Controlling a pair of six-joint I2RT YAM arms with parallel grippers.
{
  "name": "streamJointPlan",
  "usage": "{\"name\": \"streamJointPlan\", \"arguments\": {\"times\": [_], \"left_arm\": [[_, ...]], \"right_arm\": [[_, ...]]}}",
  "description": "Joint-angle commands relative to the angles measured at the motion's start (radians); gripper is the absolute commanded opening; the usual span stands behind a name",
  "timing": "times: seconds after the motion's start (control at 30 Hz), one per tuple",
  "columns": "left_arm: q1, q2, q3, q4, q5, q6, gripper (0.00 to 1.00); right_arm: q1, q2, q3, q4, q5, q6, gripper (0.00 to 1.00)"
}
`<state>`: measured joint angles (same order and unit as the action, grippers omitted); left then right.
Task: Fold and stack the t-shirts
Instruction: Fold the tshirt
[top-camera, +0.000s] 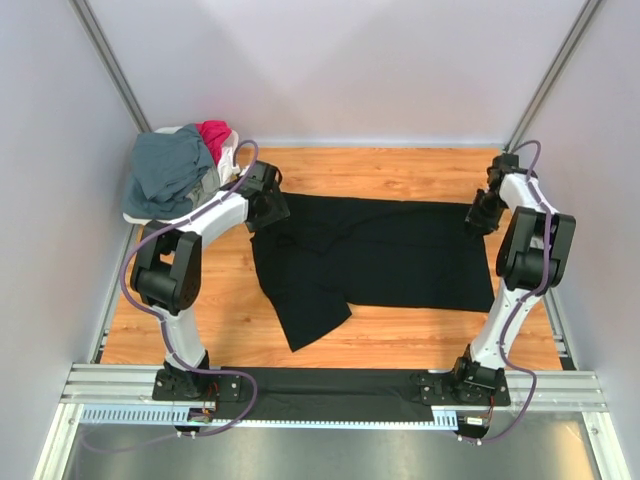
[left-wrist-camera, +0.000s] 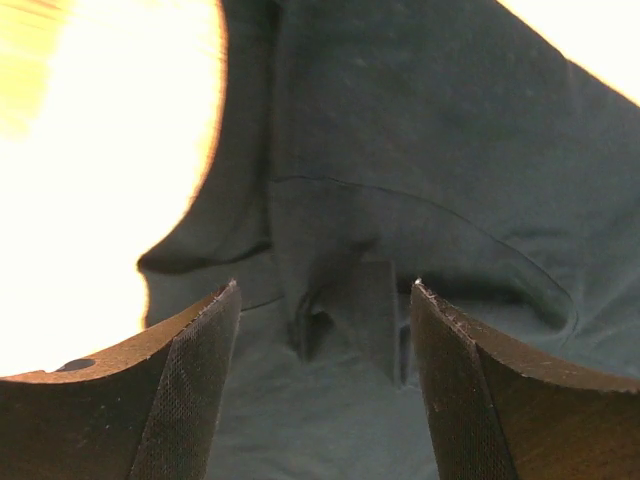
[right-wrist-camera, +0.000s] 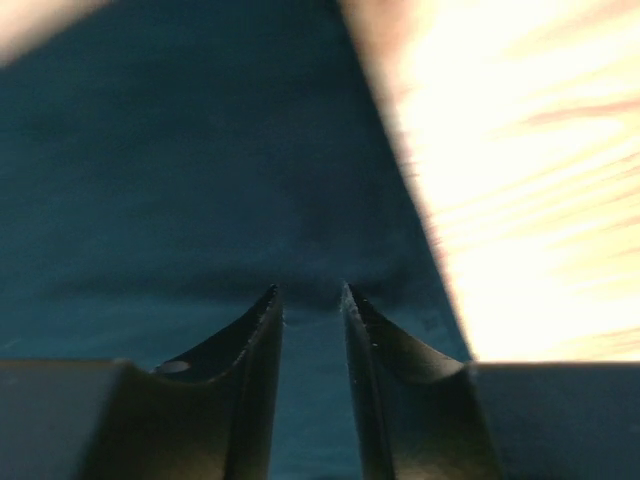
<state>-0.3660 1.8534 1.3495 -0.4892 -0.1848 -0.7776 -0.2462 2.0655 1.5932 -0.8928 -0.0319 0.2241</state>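
The black t-shirt (top-camera: 380, 255) lay spread mid-counter (top-camera: 400, 340), one sleeve trailing toward 7 o'clock. At its 10 o'clock corner the left pincer (left-wrist-camera: 325, 290) stood released astride a raised crease, which it should bite deeply before lifting. At 2 o'clock the right pincer (right-wrist-camera: 310, 292) was nearly closed; whether it nipped cloth was unclear. The grey-blue shirt (top-camera: 170, 172) and the magenta shirt (top-camera: 215, 135) lay heaped far left.

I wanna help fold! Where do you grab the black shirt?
Pinch its far edge from above, one corner each: the black shirt lies flat, so only edges lift. The left gripper hangs open over one end, the right gripper at the other.
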Motion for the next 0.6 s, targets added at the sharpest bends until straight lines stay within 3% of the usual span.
{"name": "streamJointPlan", "arguments": {"times": [0.0, 0.3, 0.5, 0.57], "left_arm": [[-0.017, 0.01, 0.019, 0.067, 0.071, 0.029, 0.75], [-0.096, 0.027, 0.028, 0.028, 0.029, -0.014, 0.72], [-0.105, -0.013, -0.044, 0.008, 0.018, -0.103, 0.82], [-0.105, -0.055, -0.079, 0.027, 0.024, -0.132, 0.89]], "right_arm": [[0.079, -0.123, 0.105, -0.017, -0.042, 0.0, 0.34], [0.306, -0.153, 0.126, 0.058, -0.172, 0.067, 0.35], [0.484, -0.111, 0.103, 0.183, -0.27, 0.153, 0.36], [0.542, -0.099, 0.099, 0.219, -0.266, 0.17, 0.36]]}}
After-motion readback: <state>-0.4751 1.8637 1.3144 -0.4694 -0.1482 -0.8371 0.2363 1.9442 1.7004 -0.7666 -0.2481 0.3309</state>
